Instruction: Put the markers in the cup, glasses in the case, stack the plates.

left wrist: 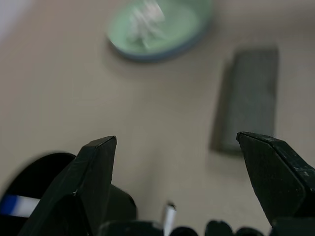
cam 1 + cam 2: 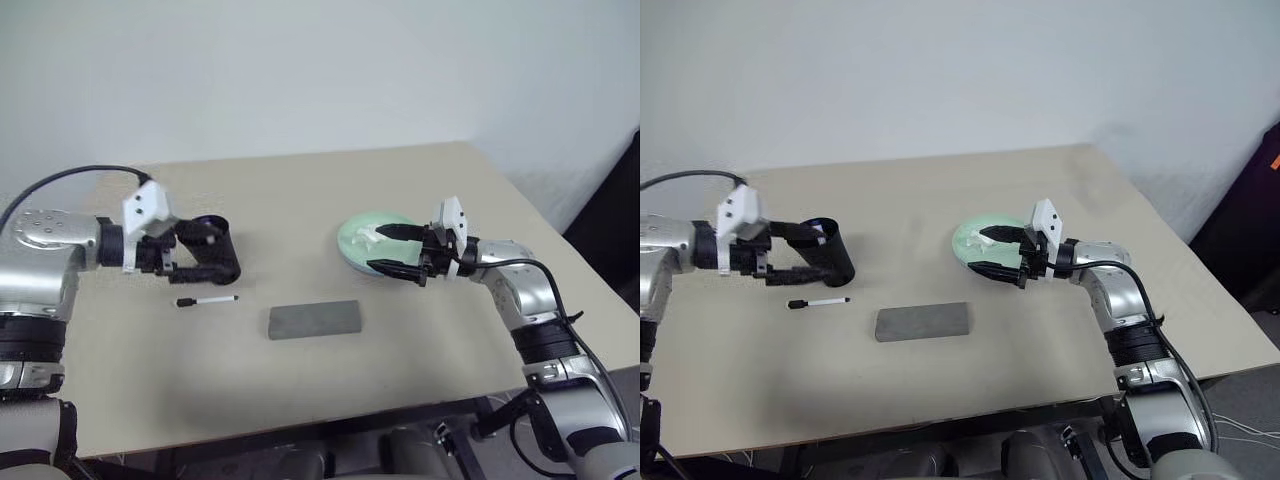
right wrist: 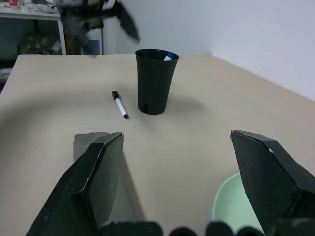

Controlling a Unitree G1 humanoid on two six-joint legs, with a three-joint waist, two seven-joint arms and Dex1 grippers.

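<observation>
The black cup (image 3: pixel 156 81) stands upright on the beige counter (image 2: pixel 300 190) toward its left edge, with a blue-capped marker (image 3: pixel 169 57) poking up inside at the rim. The left gripper (image 2: pixel 212 253) hovers at the cup with its fingers spread wide and holds nothing. A second marker (image 2: pixel 208 300), white with a black cap, lies flat on the counter just in front of the cup, nearer the front edge. The grey case (image 2: pixel 314 320) lies closed and flat toward the middle of the front edge, apart from the marker. Toward the right side sits the mint green plate (image 2: pixel 358 243), which rests on a light blue plate (image 1: pixel 147 55), with something pale and crumpled on it that cannot be made out. The right gripper (image 2: pixel 392 249) hangs over the green plate, pointing toward the left edge, jaws wide and empty.
</observation>
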